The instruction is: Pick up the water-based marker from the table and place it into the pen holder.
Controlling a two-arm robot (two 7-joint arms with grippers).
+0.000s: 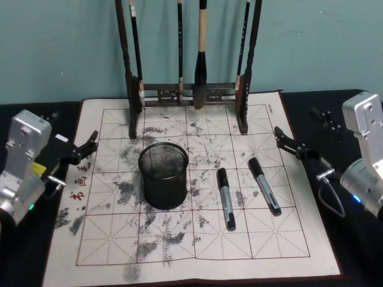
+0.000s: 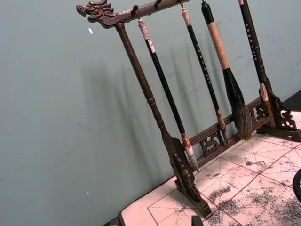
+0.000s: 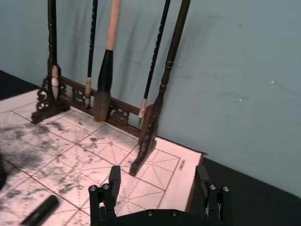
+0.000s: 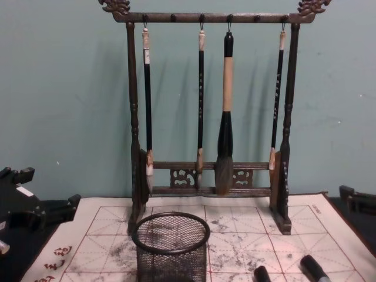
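Two black-and-grey water-based markers lie on the white mat [image 1: 96, 239] of the table, one [image 1: 225, 198] just right of the pen holder and one [image 1: 264, 186] farther right. In the chest view their ends [image 4: 261, 274] [image 4: 314, 267] show at the lower edge. The pen holder [image 1: 163, 174], a round black mesh cup [image 4: 170, 249], stands upright left of the mat's centre and looks empty. My left gripper [image 1: 85, 148] hovers open at the mat's left edge. My right gripper [image 1: 293, 145] is open over the mat's right edge, its fingers [image 3: 114, 178] wide apart with nothing between them.
A tall dark wooden brush rack [image 1: 191, 98] with several hanging brushes [image 4: 224, 117] stands at the mat's far side, against a teal wall. Dark tabletop [image 1: 353, 263] flanks the mat on both sides. Red characters are printed along the mat's left margin [image 1: 76, 185].
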